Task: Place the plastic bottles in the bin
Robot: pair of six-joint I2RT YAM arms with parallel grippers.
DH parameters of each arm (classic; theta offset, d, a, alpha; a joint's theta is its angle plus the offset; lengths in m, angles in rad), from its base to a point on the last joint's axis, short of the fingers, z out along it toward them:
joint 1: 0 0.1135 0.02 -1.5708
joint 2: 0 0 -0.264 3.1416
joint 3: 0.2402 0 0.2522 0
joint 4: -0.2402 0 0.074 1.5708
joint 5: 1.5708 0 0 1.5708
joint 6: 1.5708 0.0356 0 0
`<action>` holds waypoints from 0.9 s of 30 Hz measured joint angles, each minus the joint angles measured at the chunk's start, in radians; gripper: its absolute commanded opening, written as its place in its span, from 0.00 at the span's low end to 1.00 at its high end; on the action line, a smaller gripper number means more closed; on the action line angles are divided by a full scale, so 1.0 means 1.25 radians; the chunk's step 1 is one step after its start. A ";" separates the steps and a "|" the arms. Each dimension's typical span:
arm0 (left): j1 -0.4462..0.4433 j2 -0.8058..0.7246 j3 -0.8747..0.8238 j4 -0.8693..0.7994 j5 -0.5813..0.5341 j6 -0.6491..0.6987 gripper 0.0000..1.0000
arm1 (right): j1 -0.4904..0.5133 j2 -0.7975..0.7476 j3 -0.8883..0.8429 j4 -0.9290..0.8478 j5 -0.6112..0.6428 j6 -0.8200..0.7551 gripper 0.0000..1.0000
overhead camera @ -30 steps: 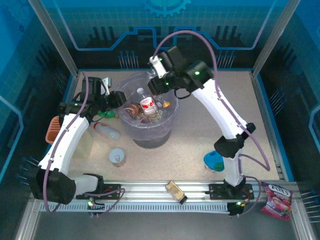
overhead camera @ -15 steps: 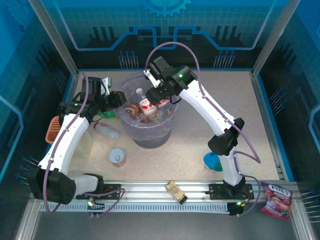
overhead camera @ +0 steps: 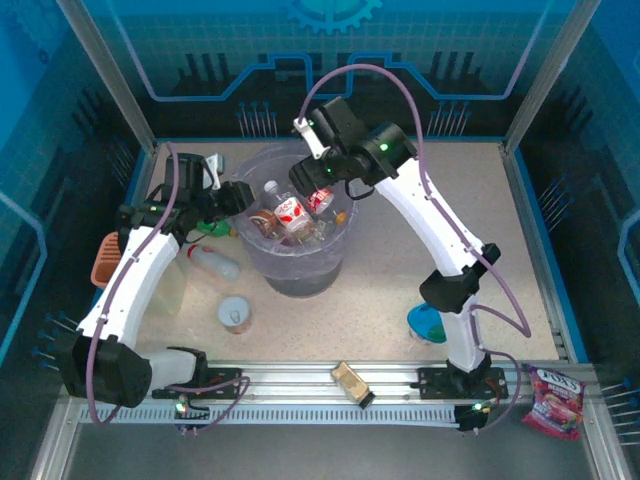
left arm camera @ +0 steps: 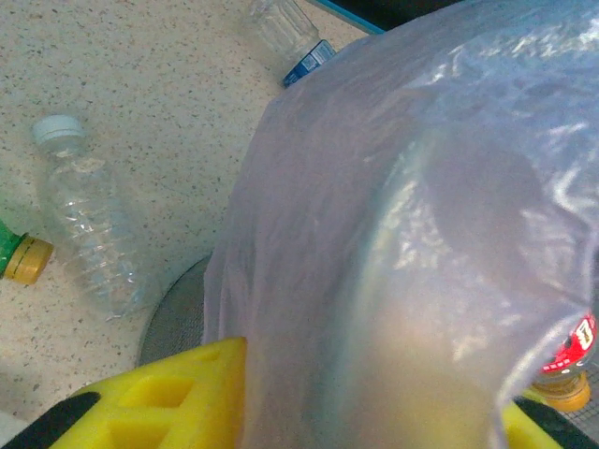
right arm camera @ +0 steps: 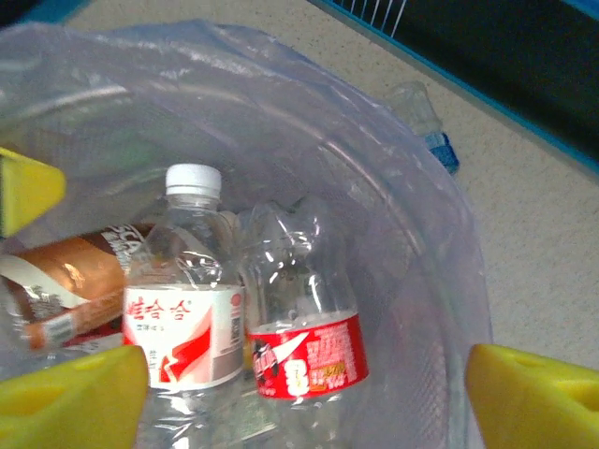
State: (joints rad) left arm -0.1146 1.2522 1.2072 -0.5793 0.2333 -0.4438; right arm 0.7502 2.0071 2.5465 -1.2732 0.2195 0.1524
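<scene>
Three bottles (right arm camera: 182, 318) visible in bin (right arm camera: 449, 243); four more on table (left arm camera: 140, 75).

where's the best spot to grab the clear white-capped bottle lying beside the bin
Probably across the middle of the clear bottle, coming straight down from above. It lies flat on its side on the table, so both round flanks are free; the bin stands close on one side, so a sideways approach looks cramped.

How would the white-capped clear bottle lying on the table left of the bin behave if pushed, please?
The clear bottle looks empty, so probably light and easy to shove. Lying on its side on the table, it would likely roll from a sideways nudge. Its thin, crinkled wall may buckle under a firm squeeze.
</scene>
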 measured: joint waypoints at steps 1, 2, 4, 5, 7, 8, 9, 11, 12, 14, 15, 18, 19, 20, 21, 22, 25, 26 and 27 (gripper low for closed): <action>-0.003 0.000 0.000 0.002 0.000 0.000 0.37 | -0.015 -0.030 -0.040 0.019 -0.021 0.014 1.00; -0.006 0.000 0.000 0.006 0.000 0.000 0.37 | -0.034 -0.065 -0.092 0.045 -0.045 0.026 1.00; -0.012 0.000 0.000 0.012 -0.001 -0.001 0.37 | -0.082 -0.140 -0.204 0.098 -0.091 0.054 1.00; -0.016 0.000 0.000 0.015 -0.003 -0.002 0.37 | -0.113 -0.183 -0.269 0.129 -0.115 0.071 1.00; -0.024 0.001 0.000 0.020 -0.005 -0.002 0.37 | -0.175 -0.265 -0.391 0.195 -0.164 0.109 1.00; -0.028 0.003 0.000 0.023 -0.006 -0.002 0.37 | -0.212 -0.309 -0.459 0.232 -0.199 0.131 1.00; -0.032 0.005 0.000 0.025 -0.006 -0.002 0.37 | -0.242 -0.343 -0.510 0.263 -0.229 0.150 1.00; -0.042 0.012 0.000 0.031 -0.007 -0.002 0.37 | -0.310 -0.412 -0.612 0.329 -0.308 0.197 1.00; -0.045 0.015 0.000 0.033 -0.006 -0.002 0.37 | -0.335 -0.430 -0.639 0.347 -0.336 0.216 1.00; -0.055 0.022 0.002 0.040 -0.008 -0.003 0.37 | -0.399 -0.463 -0.689 0.380 -0.405 0.256 0.97; -0.061 0.026 0.002 0.043 -0.008 -0.005 0.37 | -0.423 -0.472 -0.702 0.387 -0.428 0.268 0.96; -0.086 0.045 0.014 0.052 -0.013 -0.013 0.37 | -0.472 -0.479 -0.715 0.376 -0.476 0.280 0.94; -0.096 0.053 0.019 0.056 -0.014 -0.017 0.37 | -0.482 -0.479 -0.716 0.366 -0.486 0.279 0.92; -0.106 0.063 0.025 0.062 -0.015 -0.021 0.37 | -0.489 -0.483 -0.719 0.360 -0.497 0.276 0.88; -0.116 0.071 0.030 0.067 -0.016 -0.023 0.37 | -0.497 -0.488 -0.727 0.354 -0.506 0.276 0.85; -0.126 0.081 0.037 0.072 -0.018 -0.023 0.37 | -0.510 -0.498 -0.741 0.351 -0.518 0.275 0.82; -0.159 0.115 0.064 0.086 -0.023 -0.024 0.37 | -0.573 -0.534 -0.795 0.329 -0.555 0.269 0.79; -0.170 0.127 0.074 0.091 -0.024 -0.025 0.37 | -0.597 -0.543 -0.810 0.316 -0.564 0.266 0.77; -0.179 0.137 0.081 0.094 -0.024 -0.027 0.37 | -0.612 -0.548 -0.819 0.307 -0.569 0.261 0.76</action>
State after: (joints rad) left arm -0.3382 1.4239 1.3087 -0.4618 0.2028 -0.4774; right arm -0.0143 1.3216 1.5230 -0.8898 -0.4911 0.4782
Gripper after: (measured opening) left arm 0.373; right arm 0.784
